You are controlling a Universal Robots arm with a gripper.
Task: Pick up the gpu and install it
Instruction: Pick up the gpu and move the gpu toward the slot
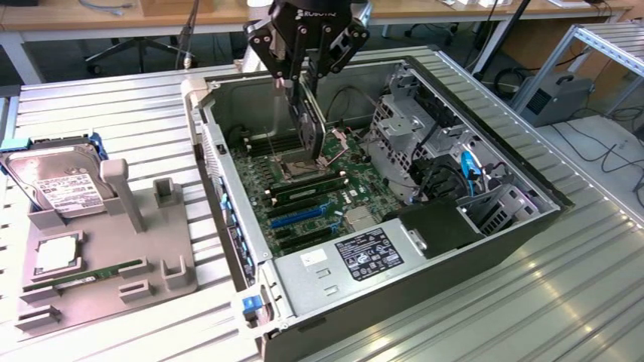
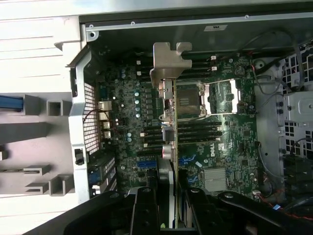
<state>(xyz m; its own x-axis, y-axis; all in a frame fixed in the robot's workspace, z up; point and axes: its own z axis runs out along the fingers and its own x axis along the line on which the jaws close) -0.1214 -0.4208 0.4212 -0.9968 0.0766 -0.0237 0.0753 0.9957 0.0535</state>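
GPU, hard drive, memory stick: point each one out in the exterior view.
gpu (image 1: 310,128), exterior view, middle of the dark board.
hard drive (image 1: 62,187), exterior view, on its white label.
memory stick (image 1: 86,275), exterior view, middle of the green strip.

One gpu, one gripper, one case

Open computer case, hard drive on grey holder, memory stick
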